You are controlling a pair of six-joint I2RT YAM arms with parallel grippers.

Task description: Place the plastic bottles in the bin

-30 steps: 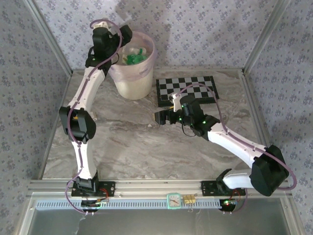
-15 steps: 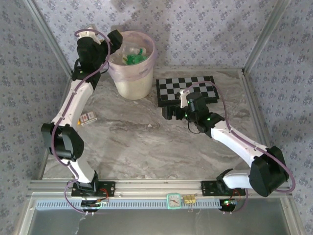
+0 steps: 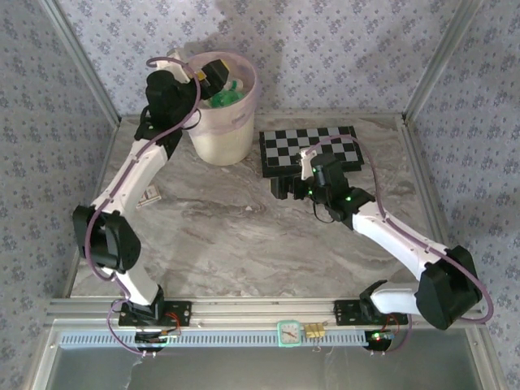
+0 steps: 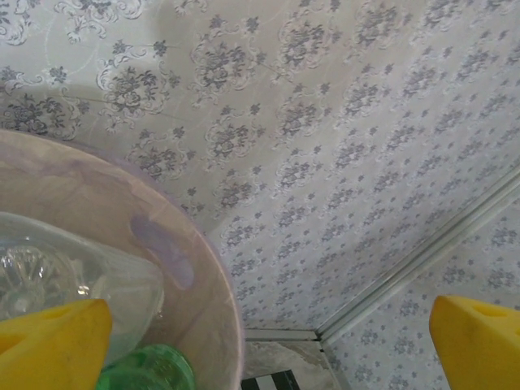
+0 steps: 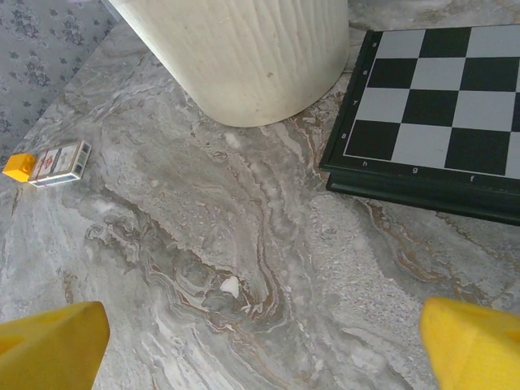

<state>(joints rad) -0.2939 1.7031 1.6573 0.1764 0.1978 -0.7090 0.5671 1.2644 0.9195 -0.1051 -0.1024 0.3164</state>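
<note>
The cream-white bin with its pinkish liner stands at the back of the table, left of centre. Green plastic bottles lie inside it. My left gripper hovers open over the bin's left rim with nothing between its fingers. From the left wrist I see the liner's rim, a clear bottle and a green bottle inside, and my yellow fingertips spread wide. My right gripper is open and well above the bare marble by the chessboard's front-left corner. Its yellow fingertips hold nothing.
A black-and-white chessboard lies right of the bin, also visible as the chessboard from the right wrist. A small yellow-and-white carton lies on the left of the table, the same carton seen near the bin's wall. Patterned walls enclose the table.
The left gripper swung out to the left of the bin, then came back over its left rim. The right gripper drew back towards the chessboard's corner and has since held still.
</note>
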